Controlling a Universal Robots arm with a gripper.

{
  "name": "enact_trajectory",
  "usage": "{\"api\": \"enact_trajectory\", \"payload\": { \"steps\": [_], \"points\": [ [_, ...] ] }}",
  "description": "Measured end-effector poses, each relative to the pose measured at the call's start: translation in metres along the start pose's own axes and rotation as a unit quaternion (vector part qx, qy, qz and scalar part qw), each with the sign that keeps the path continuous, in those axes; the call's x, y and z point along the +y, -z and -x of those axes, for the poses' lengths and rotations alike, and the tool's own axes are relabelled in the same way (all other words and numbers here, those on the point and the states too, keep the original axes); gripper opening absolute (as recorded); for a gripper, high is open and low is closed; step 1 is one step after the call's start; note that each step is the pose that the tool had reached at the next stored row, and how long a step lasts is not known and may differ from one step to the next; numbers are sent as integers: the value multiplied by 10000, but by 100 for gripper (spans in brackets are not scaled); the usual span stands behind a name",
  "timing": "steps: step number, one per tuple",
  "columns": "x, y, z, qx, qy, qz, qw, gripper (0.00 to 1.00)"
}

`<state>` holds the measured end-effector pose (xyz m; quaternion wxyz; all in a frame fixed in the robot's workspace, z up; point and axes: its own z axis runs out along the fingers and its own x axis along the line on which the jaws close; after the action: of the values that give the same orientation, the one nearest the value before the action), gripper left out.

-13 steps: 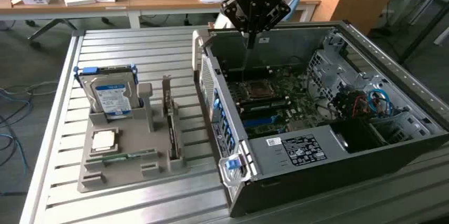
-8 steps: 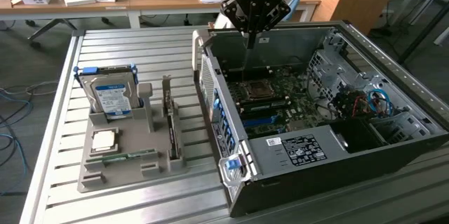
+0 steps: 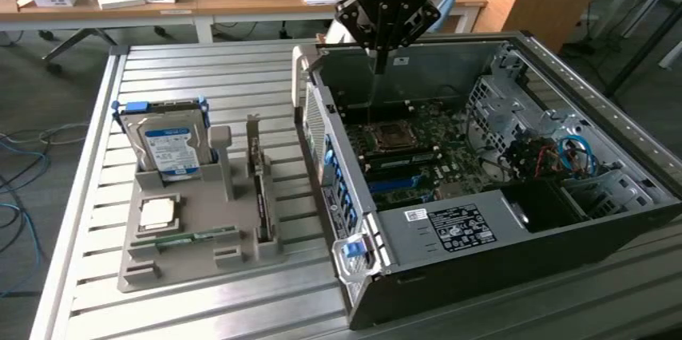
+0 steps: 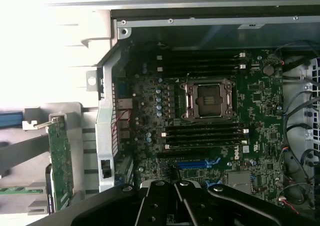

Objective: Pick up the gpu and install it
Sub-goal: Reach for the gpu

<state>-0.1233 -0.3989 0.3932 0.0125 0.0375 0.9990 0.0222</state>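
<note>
The gpu (image 3: 260, 196) stands on edge in a slot of the grey holder (image 3: 203, 262), left of the open computer case in the exterior view. It is a thin green card with a silver bracket at its far end. In the wrist view the gpu (image 4: 60, 161) shows as a green board beside the case wall. My gripper (image 3: 375, 65) hangs above the far part of the case, over the motherboard (image 3: 426, 156), well away from the gpu. Its black fingers (image 4: 175, 188) are shut together with nothing between them.
The open computer case (image 3: 485, 224) lies on the slatted metal table (image 3: 192, 77). The motherboard has a CPU socket (image 4: 207, 99) and a blue slot (image 4: 195, 163). The holder also carries a hard drive (image 3: 171, 144), a CPU chip (image 3: 158, 212) and a memory stick (image 3: 197, 238).
</note>
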Motion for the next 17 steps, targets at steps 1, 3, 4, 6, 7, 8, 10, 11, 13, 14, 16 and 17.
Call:
{"api": "enact_trajectory", "payload": {
  "steps": [1,3,4,6,7,8,10,11,13,14,16,17],
  "points": [
    [-1,1,-8,0,1,-1,10000,11],
    [-2,2,-30,1,1,-1,10000,11],
    [-2,1,-42,1,0,-1,10000,11],
    [-4,2,-70,1,0,-1,10000,11],
    [-5,2,-85,1,0,-1,10000,11],
    [-6,2,-101,1,1,-1,10000,11],
    [-8,3,-131,1,1,-1,10000,11],
    [-9,3,-146,0,1,-1,10000,11],
    [-10,3,-182,1,1,-1,10000,11],
    [-11,4,-206,1,1,-1,10000,11],
    [-12,4,-253,1,1,-1,10000,11],
    [-13,4,-274,1,1,-1,10000,11]
  ]
}}
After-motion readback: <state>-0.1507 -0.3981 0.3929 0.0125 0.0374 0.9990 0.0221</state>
